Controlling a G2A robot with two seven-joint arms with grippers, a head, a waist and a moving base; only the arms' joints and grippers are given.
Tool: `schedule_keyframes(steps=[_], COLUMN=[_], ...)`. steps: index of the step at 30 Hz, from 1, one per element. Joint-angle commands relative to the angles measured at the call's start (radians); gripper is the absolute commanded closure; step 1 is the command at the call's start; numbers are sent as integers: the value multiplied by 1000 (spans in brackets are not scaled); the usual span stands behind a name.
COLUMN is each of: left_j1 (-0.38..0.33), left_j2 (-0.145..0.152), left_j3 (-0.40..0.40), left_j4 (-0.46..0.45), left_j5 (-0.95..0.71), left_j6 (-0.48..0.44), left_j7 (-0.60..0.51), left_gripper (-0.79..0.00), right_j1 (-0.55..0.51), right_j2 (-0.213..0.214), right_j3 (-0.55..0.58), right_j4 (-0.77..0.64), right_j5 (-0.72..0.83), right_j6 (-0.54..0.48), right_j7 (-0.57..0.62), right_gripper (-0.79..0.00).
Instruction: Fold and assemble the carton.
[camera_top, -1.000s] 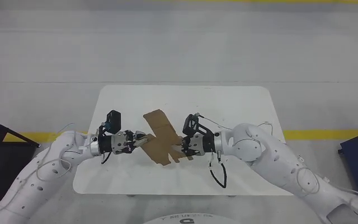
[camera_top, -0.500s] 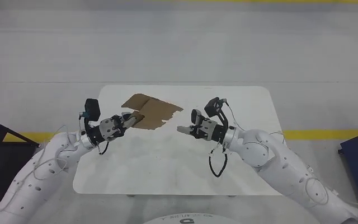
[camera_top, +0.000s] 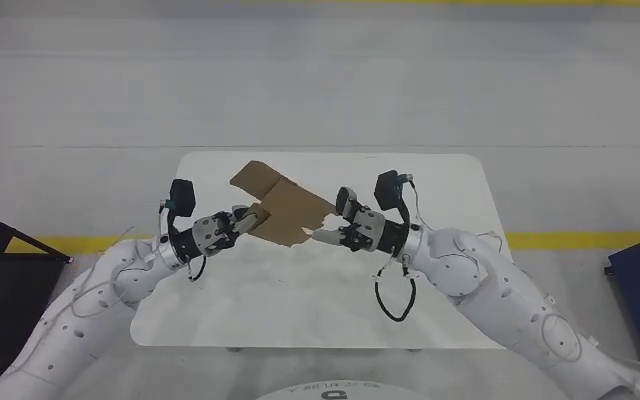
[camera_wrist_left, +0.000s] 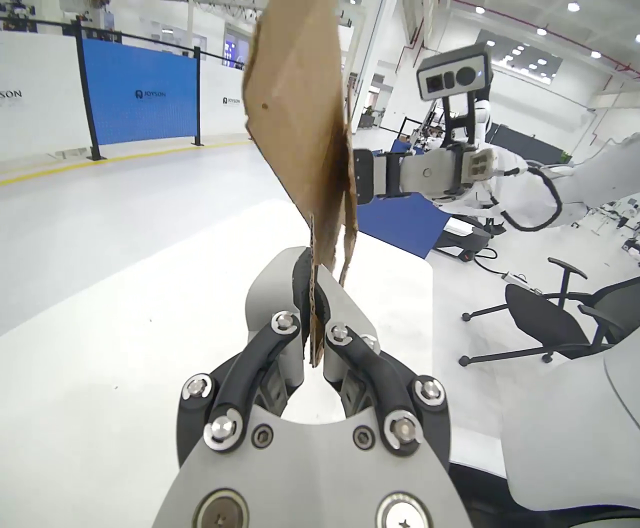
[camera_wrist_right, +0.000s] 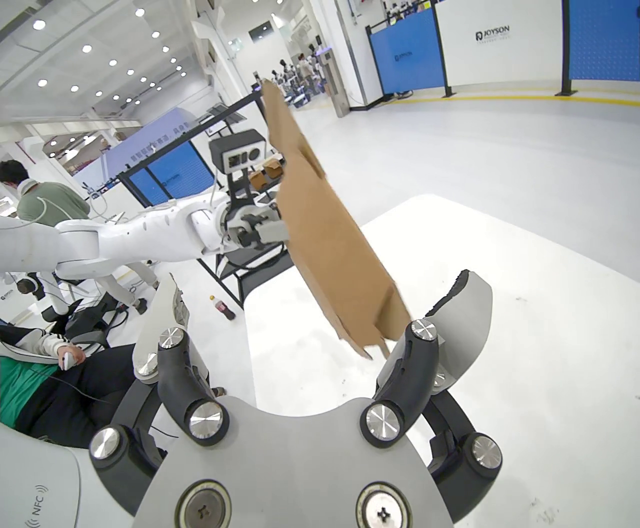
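Observation:
The carton (camera_top: 284, 204) is a flat, unfolded sheet of brown cardboard, held tilted in the air above the white table (camera_top: 300, 300). My left gripper (camera_top: 247, 222) is shut on the sheet's left edge; in the left wrist view the cardboard (camera_wrist_left: 300, 115) rises out of the closed fingers (camera_wrist_left: 295, 295). My right gripper (camera_top: 325, 233) stands open at the sheet's right corner. In the right wrist view that corner (camera_wrist_right: 370, 320) hangs between the spread fingers (camera_wrist_right: 465, 300), close to one of them, and I cannot tell whether it touches.
The table's front half (camera_top: 320, 310) lies bare below both arms. Beyond the table stand an office chair (camera_wrist_left: 555, 320) and blue partition panels (camera_wrist_left: 145, 105). A bottle (camera_wrist_right: 222, 306) stands on the floor, and a seated person (camera_wrist_right: 45, 380) is nearby.
A second ago both grippers were at the carton low over the table. The right one let go; the left lifted the sheet, then swung it right, toward the open right gripper.

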Motion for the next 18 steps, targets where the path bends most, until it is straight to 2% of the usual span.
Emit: schedule_keyframes(steps=[1, 7, 13, 18], left_j1=[-22, -50, -59, -65], left_j2=[-13, -32, -43, -53], left_j3=[23, 37, 38, 38], left_j4=[13, 40, 35, 36], left_j5=[-15, -16, -15, -24], left_j6=[-3, -11, -9, -6], left_j7=[-6, -19, -57, -75], left_gripper=[0, 0, 0, 0], right_j1=[27, 85, 101, 115], right_j2=[-15, -48, -75, -90], right_j3=[-22, -72, -94, -109], right_j4=[20, 54, 93, 104], right_j5=[-6, -12, -49, -57], right_j6=[41, 44, 11, 5], right_j7=[-10, -19, -111, -75], right_gripper=[-785, -785, -785, -785])
